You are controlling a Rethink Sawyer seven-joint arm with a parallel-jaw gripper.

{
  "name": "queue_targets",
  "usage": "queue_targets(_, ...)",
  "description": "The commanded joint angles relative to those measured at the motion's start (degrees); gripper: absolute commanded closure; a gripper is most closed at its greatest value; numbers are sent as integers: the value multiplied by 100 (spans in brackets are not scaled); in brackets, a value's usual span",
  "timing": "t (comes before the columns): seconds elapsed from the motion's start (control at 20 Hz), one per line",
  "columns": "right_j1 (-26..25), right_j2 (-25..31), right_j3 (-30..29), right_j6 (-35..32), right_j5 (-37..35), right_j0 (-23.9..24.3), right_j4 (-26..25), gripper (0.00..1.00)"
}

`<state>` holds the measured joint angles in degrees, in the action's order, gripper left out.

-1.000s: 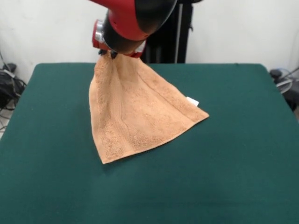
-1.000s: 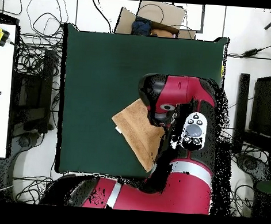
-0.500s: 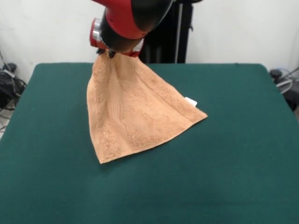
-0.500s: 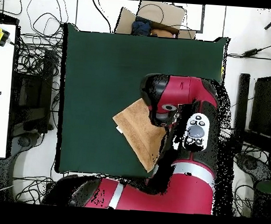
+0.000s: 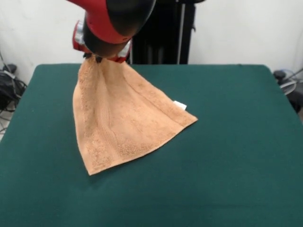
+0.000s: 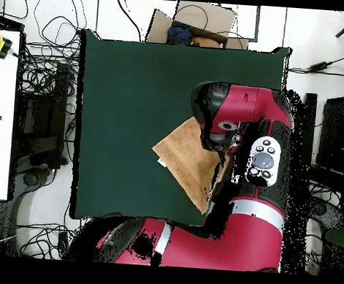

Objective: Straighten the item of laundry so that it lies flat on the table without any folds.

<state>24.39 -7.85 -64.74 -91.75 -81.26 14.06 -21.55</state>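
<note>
One corner of the towel hangs pinched in the closed jaws of the gripper. Its lower edge drapes onto the table, a white tag showing at its edge.

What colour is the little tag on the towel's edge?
White; the tag on the orange-tan towel shows best in the front view.

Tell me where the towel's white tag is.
Front view: the small white tag sits on the orange-tan terry towel's right edge, near its right corner, over the dark green table.

The orange-tan towel hangs by one raised corner, its lower edge draped on the green table.
</note>
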Motion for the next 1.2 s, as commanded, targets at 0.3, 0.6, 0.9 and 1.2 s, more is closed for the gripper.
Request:
queue_targets(0.3,-477,760,1360,-174,-333,-92,283,100)
queue_targets(0.6,-1034,575,2720,-415,-1574,-449,191,100)
queue_targets(0.9,-1370,347,3649,-563,-2531,-678,73,100)
queue_targets(1.2,-819,231,2349,-949,-1804,-738,322,100)
